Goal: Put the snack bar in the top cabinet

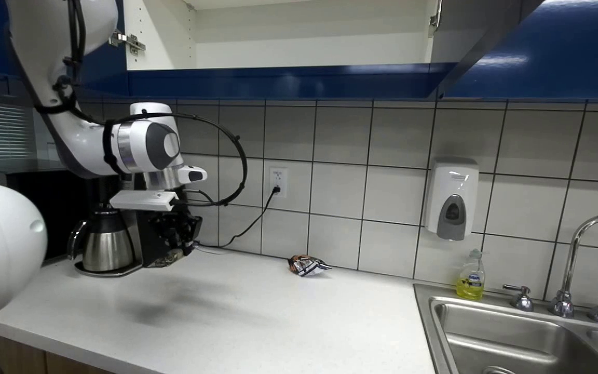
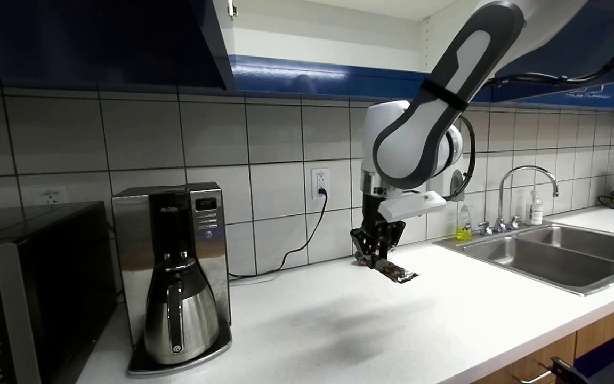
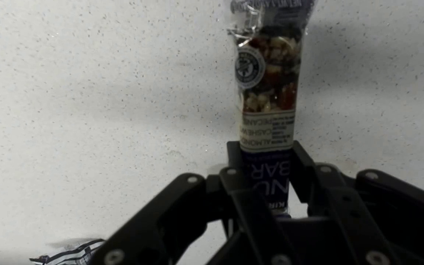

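Observation:
My gripper (image 3: 266,156) is shut on the snack bar (image 3: 269,84), a clear and dark-blue wrapped nut bar. The fingers press its two long sides near the blue end, and the other end sticks out past the fingertips. In an exterior view the gripper (image 2: 377,256) holds the bar (image 2: 395,271) above the white counter. In an exterior view the gripper (image 1: 180,239) partly hides the bar (image 1: 168,257). The top cabinet (image 1: 288,83) is open, above and away from the gripper. Its white inside and blue lower edge (image 2: 296,76) show in both exterior views.
A crumpled wrapper (image 1: 307,265) lies on the counter by the tiled wall. A coffee maker (image 2: 211,266) and a microwave (image 2: 62,277) stand at one end, a sink (image 1: 426,311) at the other. A cord (image 2: 307,240) runs from a wall outlet. An open cabinet door (image 1: 475,26) juts out.

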